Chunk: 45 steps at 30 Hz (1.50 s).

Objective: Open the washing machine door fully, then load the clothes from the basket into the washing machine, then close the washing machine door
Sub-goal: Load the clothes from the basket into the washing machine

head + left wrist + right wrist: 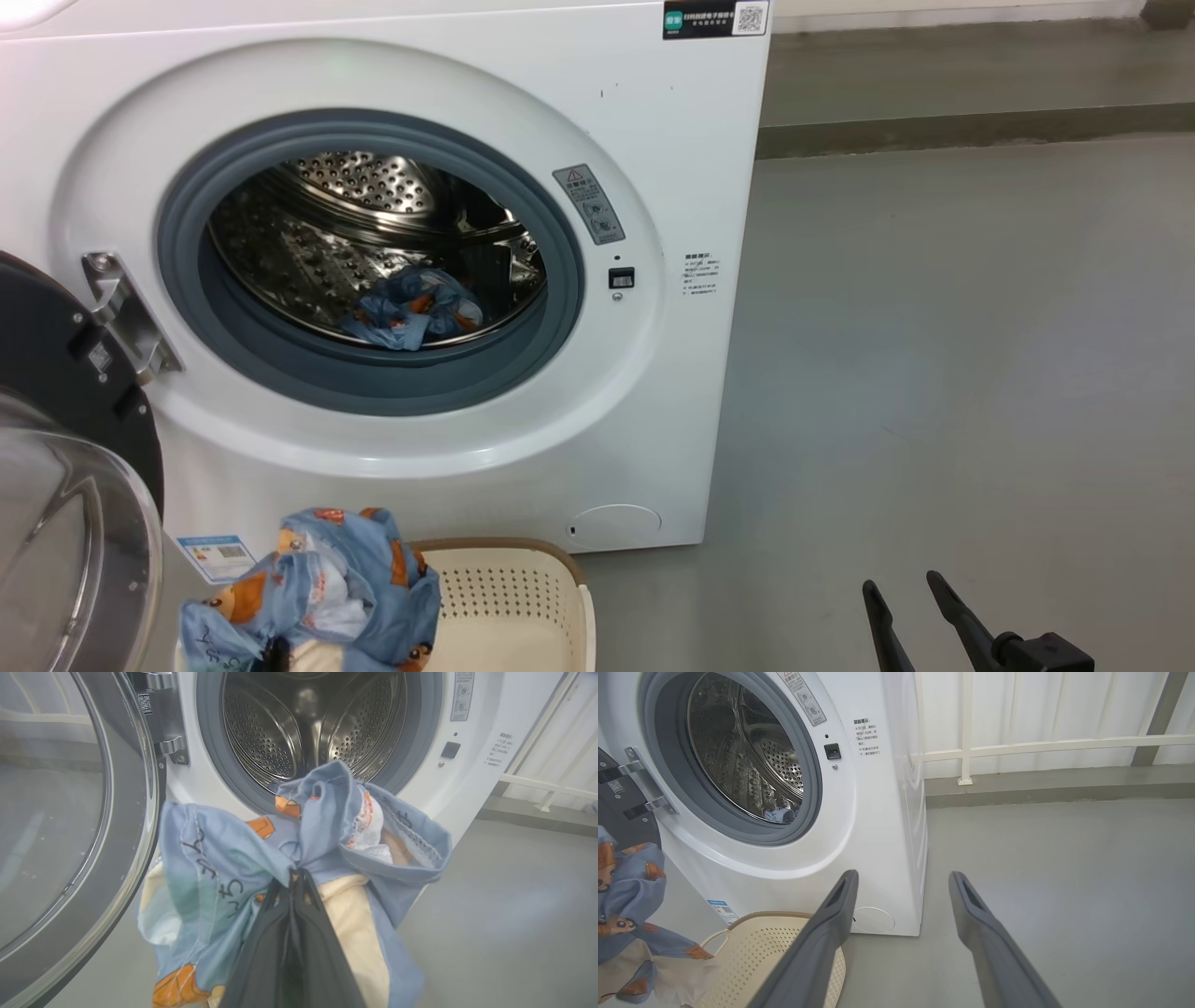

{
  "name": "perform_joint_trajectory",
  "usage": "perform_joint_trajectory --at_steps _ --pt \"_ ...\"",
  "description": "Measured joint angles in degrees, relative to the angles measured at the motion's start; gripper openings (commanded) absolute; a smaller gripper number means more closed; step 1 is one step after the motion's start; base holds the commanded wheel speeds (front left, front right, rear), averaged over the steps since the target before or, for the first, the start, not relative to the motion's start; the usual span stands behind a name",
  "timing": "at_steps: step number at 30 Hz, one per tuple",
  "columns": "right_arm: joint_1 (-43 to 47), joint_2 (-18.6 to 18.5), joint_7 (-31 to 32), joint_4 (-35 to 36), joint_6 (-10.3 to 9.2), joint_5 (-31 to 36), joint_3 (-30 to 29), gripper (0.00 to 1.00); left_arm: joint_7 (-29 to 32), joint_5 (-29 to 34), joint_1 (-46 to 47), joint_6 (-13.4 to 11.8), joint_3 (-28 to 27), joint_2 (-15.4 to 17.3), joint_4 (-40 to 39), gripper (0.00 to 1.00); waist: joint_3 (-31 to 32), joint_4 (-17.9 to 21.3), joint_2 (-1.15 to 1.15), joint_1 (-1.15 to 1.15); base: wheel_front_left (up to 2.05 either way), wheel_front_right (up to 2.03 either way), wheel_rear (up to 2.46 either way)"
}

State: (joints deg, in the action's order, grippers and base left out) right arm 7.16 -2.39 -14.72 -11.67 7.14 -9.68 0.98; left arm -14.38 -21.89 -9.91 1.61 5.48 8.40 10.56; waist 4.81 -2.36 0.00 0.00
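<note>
Pinching a fold of the clothes [219,858] between its two dark fingers, the left gripper [293,877] is closed tight on the fabric, and the light blue bundle with orange-brown figures spreads around and over the fingertips. Just beside this gripper, under the hanging cloth, stands the cream basket [523,588] with its brown rim; the bundle covers the basket's left part in the head view. Straight ahead of the left fingers is the round mouth of the washing machine [672,187], with the grey gasket [280,373] around the steel drum [355,215]. A second blue piece [411,303] lies at the bottom of the drum, near the front. To the left of the left gripper the washing machine door [70,812] stands swung open on its metal hinge [126,313], with its glass bowl close to the bundle. The right gripper [902,877] has its fingers spread wide and holds nothing. It hangs over the grey floor [934,373], well apart from the left gripper. Ahead of it is the machine's lower right corner with the round cap [873,919], and the basket is near its left finger.
</note>
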Motion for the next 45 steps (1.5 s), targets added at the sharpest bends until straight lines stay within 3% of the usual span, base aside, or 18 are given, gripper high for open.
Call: perform_joint_trajectory --at_steps 33,45 --pt "-0.06 0.01 0.0 0.15 0.0 0.0 0.46 1.0 0.0 0.0 -0.05 1.69 -0.27 -0.29 -0.2 0.0 -1.66 1.28 0.0 0.0 0.0 0.0 0.0" --pt "-0.24 0.01 0.0 0.51 0.0 -0.03 1.48 1.0 0.0 0.0 7.63 1.67 -0.7 -1.22 2.6 0.0 -3.38 5.49 0.0 0.0 0.0 0.0 0.0"
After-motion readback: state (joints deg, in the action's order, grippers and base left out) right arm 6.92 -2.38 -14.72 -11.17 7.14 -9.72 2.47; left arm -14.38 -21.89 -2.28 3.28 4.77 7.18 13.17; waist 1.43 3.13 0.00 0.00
